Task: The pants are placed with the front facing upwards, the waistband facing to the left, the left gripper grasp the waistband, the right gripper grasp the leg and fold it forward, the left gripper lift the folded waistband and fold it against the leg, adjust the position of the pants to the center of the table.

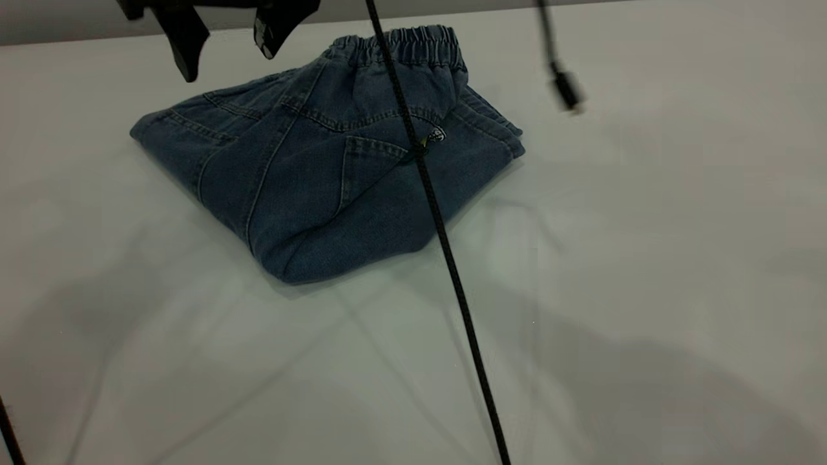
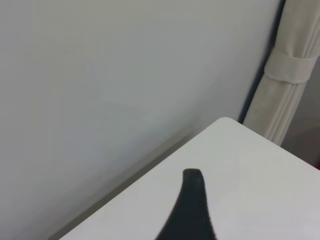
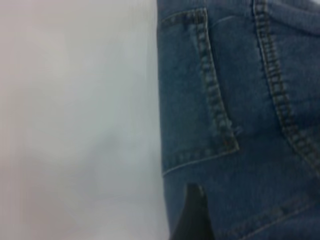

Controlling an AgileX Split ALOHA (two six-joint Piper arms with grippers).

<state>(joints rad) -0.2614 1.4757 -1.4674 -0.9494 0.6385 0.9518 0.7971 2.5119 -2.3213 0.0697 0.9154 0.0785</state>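
Cable (image 1: 439, 226) crosses folded pants (image 1: 323, 168); right pincer open above; left pincer (image 1: 223, 45) unclear.

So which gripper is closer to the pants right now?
Right. The right gripper is over the pants, by a back pocket; the left gripper sees only a table corner and wall.

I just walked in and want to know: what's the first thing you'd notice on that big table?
The folded blue pants catch the eye first, a dark bundle lying toward the far side of the pale table, with the ruched waistband along the far edge. A black cable runs across the exterior view in front of them. At the upper left, a black open tool hangs above the table beside the pants, touching nothing.
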